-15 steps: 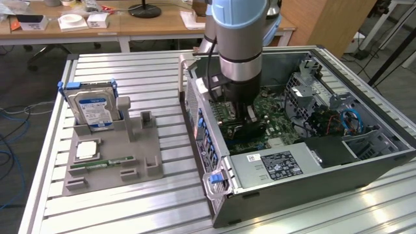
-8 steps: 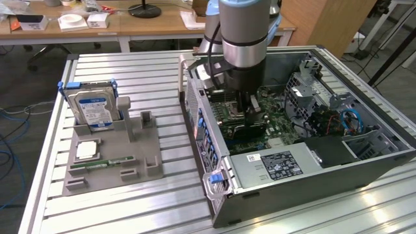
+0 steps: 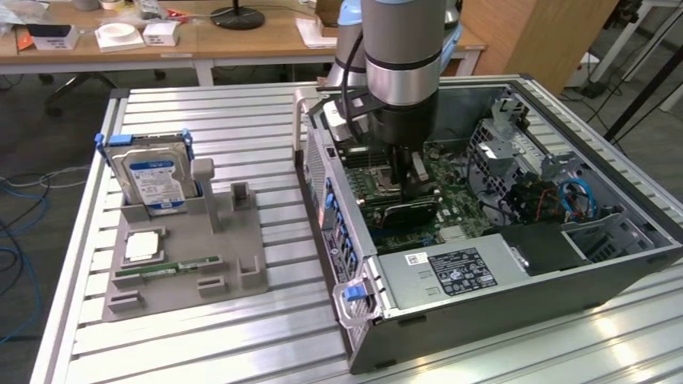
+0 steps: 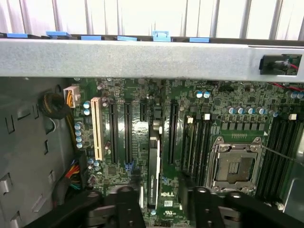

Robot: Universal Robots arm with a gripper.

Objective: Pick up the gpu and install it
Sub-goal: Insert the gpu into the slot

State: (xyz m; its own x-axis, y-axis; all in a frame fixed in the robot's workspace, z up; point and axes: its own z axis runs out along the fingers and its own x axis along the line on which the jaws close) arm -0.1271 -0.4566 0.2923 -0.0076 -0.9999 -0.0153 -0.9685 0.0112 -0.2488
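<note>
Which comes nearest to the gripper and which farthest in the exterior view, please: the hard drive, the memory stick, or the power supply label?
From the gripper, inside the open case:
1. Power supply label, in the case, just below it in the picture.
2. Memory stick, lying flat on the grey holder, toward the exterior view's left.
3. Hard drive, upright on that holder, farther left.

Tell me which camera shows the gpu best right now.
The wrist view. There the gpu is seen edge-on, standing over the motherboard among the black expansion slots, just ahead of the gripper. In the exterior view, the gpu is a dark slab inside the computer case, partly hidden by the arm.
</note>
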